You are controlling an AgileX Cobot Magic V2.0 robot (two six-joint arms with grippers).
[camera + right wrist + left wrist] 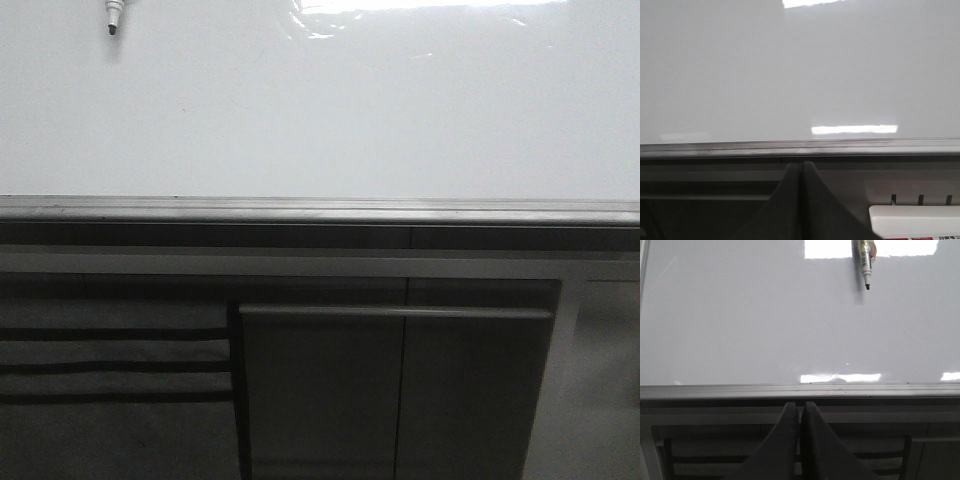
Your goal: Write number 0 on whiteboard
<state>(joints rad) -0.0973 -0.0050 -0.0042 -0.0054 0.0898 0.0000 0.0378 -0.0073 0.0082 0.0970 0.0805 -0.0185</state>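
- Left gripper [801,407]: its 2 dark jaws are pressed together with nothing between them, tips just short of the rail [800,390].
- Whiteboard [750,325]: it spreads out beyond the left jaws, past the rail, glossy white with glare patches; no 0 shows on it in any view.
- Marker [865,262]: uncapped, black tip bare, it lies on the whiteboard well ahead of the left jaws and off to one side; in the front view it sits at the board's far left.
- Cabinet [400,390]: dark grey panels show below the rail in the front view.
- Right gripper [802,167]: jaws closed on each other, empty, tips just short of the rail, with bare whiteboard beyond them.
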